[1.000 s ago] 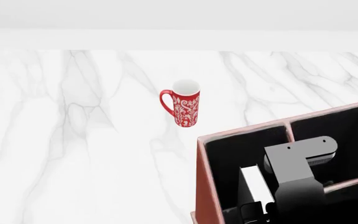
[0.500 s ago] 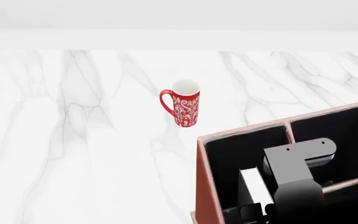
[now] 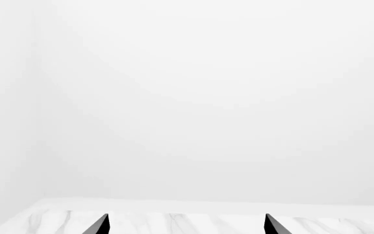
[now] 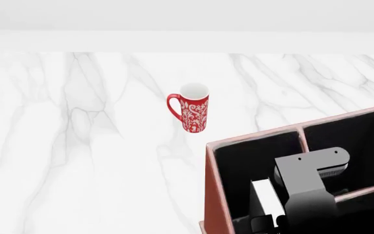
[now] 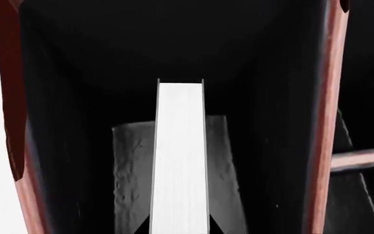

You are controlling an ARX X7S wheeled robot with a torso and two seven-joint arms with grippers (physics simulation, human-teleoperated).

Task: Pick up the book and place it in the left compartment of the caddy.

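Note:
The book (image 4: 266, 199) stands on edge, white page edge up, inside the left compartment (image 4: 239, 163) of the reddish-brown caddy (image 4: 211, 190). My right gripper (image 4: 266, 223) is shut on the book from above, low in the head view, with its arm reaching down into the caddy. In the right wrist view the book's page edge (image 5: 180, 161) runs between my right gripper (image 5: 179, 230) and the black floor of the left compartment (image 5: 96, 73), with the caddy wall (image 5: 10, 97) beside it. My left gripper (image 3: 185, 226) is open and empty, facing a blank wall.
A red patterned mug (image 4: 194, 109) stands on the white marble table (image 4: 76, 146), behind and left of the caddy. A divider (image 5: 323, 122) separates the long compartment from the smaller sections (image 4: 349, 136) on the right.
My right arm and the book have sunk slightly lower into the left compartment. The mug and caddy have not moved.

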